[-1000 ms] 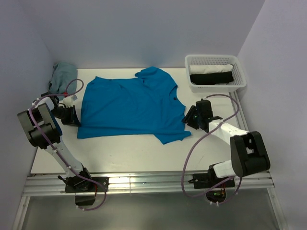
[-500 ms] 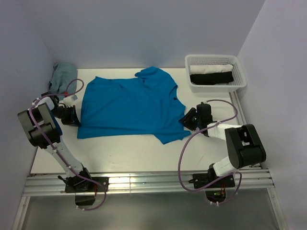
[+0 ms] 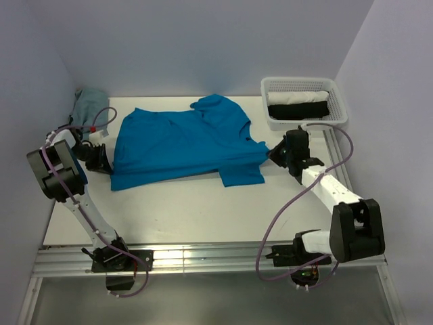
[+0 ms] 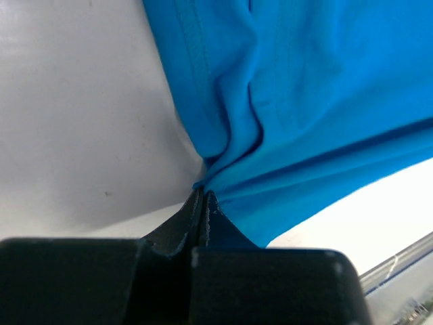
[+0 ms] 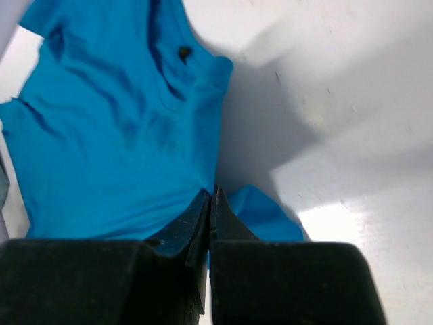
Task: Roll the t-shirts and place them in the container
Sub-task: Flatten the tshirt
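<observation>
Cerulean-blue cotton covers the middle of the white table [image 3: 189, 217]: the t-shirt [image 3: 183, 145] lies mostly flat, stretched crosswise between the two arms, with one sleeve folded up toward the far wall and the other lying toward the near edge. The left gripper [image 3: 103, 160] sits low at the shirt's left edge, its jaws clenched on a bunch of the fabric; in the left wrist view the cloth gathers into creases that run into the closed tips. The right gripper [image 3: 274, 154] is at the opposite edge, beside the neckline, its jaws pressed together on a pinch of the blue cloth, which is drawn out to a point there. In the right wrist view blue fabric shows on both sides of the closed tips. At the far right corner stands a white mesh basket [image 3: 342, 108], apart from the shirt, holding a white roll [image 3: 301, 97] and a black roll [image 3: 298, 110] side by side. A crumpled grey-green cloth [image 3: 88, 108] lies in the far left corner, near the left arm.
</observation>
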### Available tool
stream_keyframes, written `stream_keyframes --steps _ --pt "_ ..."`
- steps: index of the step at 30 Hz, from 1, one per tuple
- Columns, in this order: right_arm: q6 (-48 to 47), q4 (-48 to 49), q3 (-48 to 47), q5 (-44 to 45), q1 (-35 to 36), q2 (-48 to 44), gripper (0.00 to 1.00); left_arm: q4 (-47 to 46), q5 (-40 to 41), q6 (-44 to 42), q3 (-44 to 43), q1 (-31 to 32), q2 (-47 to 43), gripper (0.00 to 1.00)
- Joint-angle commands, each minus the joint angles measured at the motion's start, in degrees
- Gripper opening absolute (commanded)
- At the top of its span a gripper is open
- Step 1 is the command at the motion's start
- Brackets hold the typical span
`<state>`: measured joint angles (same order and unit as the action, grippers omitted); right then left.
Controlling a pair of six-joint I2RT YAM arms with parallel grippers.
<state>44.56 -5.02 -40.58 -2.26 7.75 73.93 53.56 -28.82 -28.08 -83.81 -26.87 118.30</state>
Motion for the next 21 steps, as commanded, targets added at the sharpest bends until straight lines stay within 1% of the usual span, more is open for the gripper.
stream_keyframes --steps 1,2,4,5,6,8,9,11,14,16,17,19,20,21 --pt "-3.6 -4.3 -2.4 6.83 -0.54 0.59 0.0 -2.84 2.27 -2.43 -4.07 0.85 2.98 0.0" --pt "-3.6 -3.52 -2.66 6.57 -0.45 1.64 0.0 -3.72 3.58 -1.81 -5.21 2.16 4.38 0.0" --pt "-3.6 -2.29 -3.63 6.39 -0.45 4.9 0.0 -3.12 3.59 0.02 -10.74 3.4 6.58 0.0" --pt "-3.6 -1.76 -3.89 6.22 -0.45 5.86 0.0 -2.59 3.94 1.0 -13.2 4.36 9.46 0.0" --pt "-3.51 -1.32 -4.68 6.39 -0.45 7.61 0.0 -2.15 3.95 1.96 -18.53 4.55 10.88 0.0" --pt "-3.69 -0.87 -5.74 6.39 -0.45 10.34 0.0 -0.57 2.99 3.72 -23.83 4.9 15.0 0.0" --pt "-3.86 -0.96 -6.79 6.39 -0.45 11.05 0.0 1.0 2.63 4.34 -28.21 5.07 15.99 0.0" --pt "-3.95 -0.35 -7.15 6.22 -0.37 11.93 0.0 1.46 1.93 4.69 -30.87 5.25 17.13 0.0" --pt "-4.04 0.44 -6.97 5.6 -0.37 13.43 0.0 1.19 2.28 3.65 -30.45 6.04 16.44 0.01" --pt "-4.04 1.06 -6.62 5.07 -0.1 13.96 0.0 1.46 1.66 3.03 -29.49 6.3 14.87 0.13" --pt "-4.04 1.24 -6.27 4.99 0.07 14.31 0.0 1.02 1.49 2.85 -27.91 6.22 13.81 0.24" --pt "-3.86 2.02 -6.09 4.64 0.6 14.66 0.0 -1.0 1.75 3.11 -25.97 6.22 10.83 0.34" --pt "-3.86 2.11 -5.92 4.37 0.69 15.01 0.0 -1.44 1.66 3.03 -24.75 6.22 9.85 0.43" --pt "-3.77 2.2 -6.09 4.46 0.86 15.19 0.0 -1.7 1.83 3.55 -24.47 6.22 8.97 0.46"
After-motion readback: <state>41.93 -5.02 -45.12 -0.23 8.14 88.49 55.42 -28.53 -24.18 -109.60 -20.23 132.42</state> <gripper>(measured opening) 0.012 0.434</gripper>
